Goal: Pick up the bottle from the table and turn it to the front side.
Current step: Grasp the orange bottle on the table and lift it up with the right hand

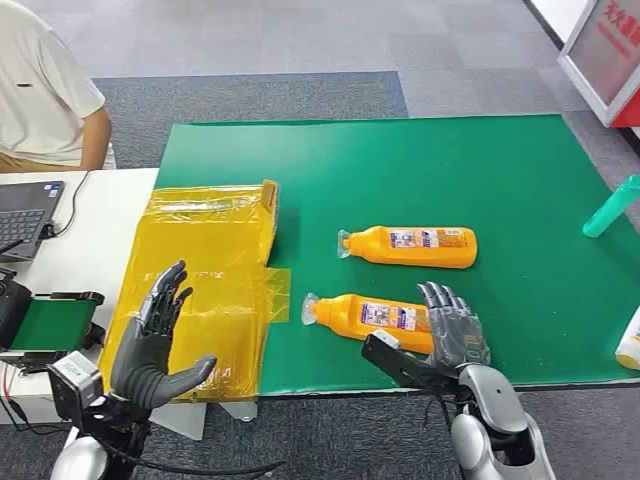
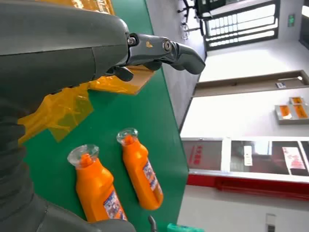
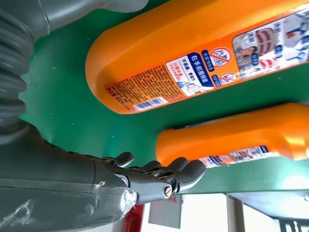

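The right robot hand (image 1: pixel 453 325) sits at the near edge of the bench (image 1: pixel 528 180), fingers spread and holding nothing, resting against or just over the base end of the nearer orange bottle (image 1: pixel 366 316). In the right wrist view the fingers (image 3: pixel 160 170) lie flat with green mat between them and that bottle's body, so I judge no grip is made yet. The bottle lies on its side, cap toward the yellow plastic bag (image 1: pixel 204 290), its label side with barcode facing up.

The main risk I see is the bottle rolling or sliding off the near edge if the fingers push the rounded base instead of wrapping it. A smooth plastic body may also slip in the hand while being turned.

A second orange bottle (image 1: pixel 411 246) lies just beyond, parallel and near; a wide reach could knock it, or the hand could close on the wrong one.

The left robot hand (image 1: pixel 155 335) hovers open over the yellow bag at the bench's left end, holding nothing. If it comes across to help, it could drag the loose bag. A person (image 1: pixel 45 90) sits at the far left beside a laptop (image 1: pixel 26 215).
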`<state>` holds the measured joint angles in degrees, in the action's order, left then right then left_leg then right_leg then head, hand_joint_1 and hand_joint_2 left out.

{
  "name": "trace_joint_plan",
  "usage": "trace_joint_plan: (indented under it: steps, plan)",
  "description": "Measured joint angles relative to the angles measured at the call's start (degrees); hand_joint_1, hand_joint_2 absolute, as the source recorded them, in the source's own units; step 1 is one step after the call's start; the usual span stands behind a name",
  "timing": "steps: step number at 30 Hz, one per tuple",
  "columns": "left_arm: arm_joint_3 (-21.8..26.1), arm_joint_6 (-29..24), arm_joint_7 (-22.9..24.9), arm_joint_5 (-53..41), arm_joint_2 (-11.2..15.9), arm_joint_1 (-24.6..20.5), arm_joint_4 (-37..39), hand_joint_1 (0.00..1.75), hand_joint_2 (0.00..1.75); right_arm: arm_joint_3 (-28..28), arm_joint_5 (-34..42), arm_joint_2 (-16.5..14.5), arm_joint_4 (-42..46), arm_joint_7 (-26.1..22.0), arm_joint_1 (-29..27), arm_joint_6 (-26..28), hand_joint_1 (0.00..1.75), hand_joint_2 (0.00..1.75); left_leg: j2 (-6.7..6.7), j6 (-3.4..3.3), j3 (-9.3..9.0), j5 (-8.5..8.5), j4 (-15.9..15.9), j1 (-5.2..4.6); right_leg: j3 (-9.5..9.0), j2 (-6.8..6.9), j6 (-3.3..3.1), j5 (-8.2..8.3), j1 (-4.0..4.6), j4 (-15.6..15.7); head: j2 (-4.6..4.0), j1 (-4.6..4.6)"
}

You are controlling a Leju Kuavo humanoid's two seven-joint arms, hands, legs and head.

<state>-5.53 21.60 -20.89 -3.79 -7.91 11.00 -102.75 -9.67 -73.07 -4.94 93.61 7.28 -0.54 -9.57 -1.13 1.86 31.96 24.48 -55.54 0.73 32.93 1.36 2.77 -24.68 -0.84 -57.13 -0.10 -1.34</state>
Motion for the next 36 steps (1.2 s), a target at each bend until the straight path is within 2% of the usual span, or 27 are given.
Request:
trace_joint_plan:
  steps: [10, 15, 23, 24, 27, 28, 36]
  plan:
    - [-0.37, 1.81, -1.75, 1.83, 0.58, -0.26, 0.04, 0.00, 1.75, -0.20, -5.91, 1.58, -6.30, 1.83, 5.63, -4.00, 0.00, 1.75, 0.00, -0.02, 0.00, -0.05, -0.01, 0.00, 0.00, 0.00, 0.01, 0.03, 0.00, 0.00, 0.01, -0.01]
    - [-0.92, 0.09, -0.73, -0.37, 0.91, -0.42, 0.42, 0.00, 1.75, -1.38, -9.62, 2.54, -10.20, 2.48, 8.03, -7.75, 0.00, 1.75, 0.00, -0.01, 0.00, -0.06, -0.01, 0.00, 0.00, 0.00, 0.01, 0.04, 0.00, 0.00, 0.01, -0.01]
    - [-1.00, -0.09, -0.47, -1.05, 1.33, -1.13, 2.09, 0.00, 1.75, -2.34, -10.27, 2.84, -17.58, 1.92, 11.81, -9.65, 0.00, 1.75, -0.01, 0.02, -0.02, -0.08, -0.01, 0.00, -0.01, -0.02, 0.00, 0.05, 0.00, 0.00, 0.01, -0.01]
    - [-1.01, -0.12, -0.41, -1.08, 1.38, -1.21, 2.26, 0.00, 1.75, -2.45, -10.19, 2.84, -18.21, 1.74, 12.30, -9.95, 0.05, 1.75, -0.01, 0.03, -0.03, -0.09, -0.01, 0.00, -0.01, -0.02, 0.00, 0.05, 0.00, 0.00, 0.01, 0.00]
    - [-1.01, -0.32, -0.08, -1.34, 1.52, -1.42, 2.74, 0.00, 1.75, -2.91, -9.77, 2.84, -19.80, 1.17, 13.67, -10.78, 1.36, 1.75, -0.01, 0.05, -0.05, -0.11, -0.01, 0.00, -0.02, -0.03, -0.04, 0.10, 0.01, 0.00, 0.01, -0.01]
    - [-1.01, -0.39, 0.03, -1.47, 1.57, -1.47, 2.89, 0.00, 1.75, -3.10, -9.59, 2.84, -20.21, 1.01, 14.01, -11.03, 1.75, 1.75, -0.01, 0.06, -0.05, -0.12, -0.01, 0.00, -0.02, -0.04, -0.05, 0.12, 0.01, 0.00, 0.01, -0.01]
    - [-0.98, -0.97, 0.43, -2.19, 1.81, -1.52, 3.80, 0.00, 1.75, -4.54, -8.06, 2.82, -21.63, 0.60, 14.62, -11.38, 1.75, 1.75, -0.01, 0.04, -0.04, -0.27, -0.01, 0.01, -0.01, -0.04, -0.06, 0.29, 0.01, 0.00, 0.01, -0.01]
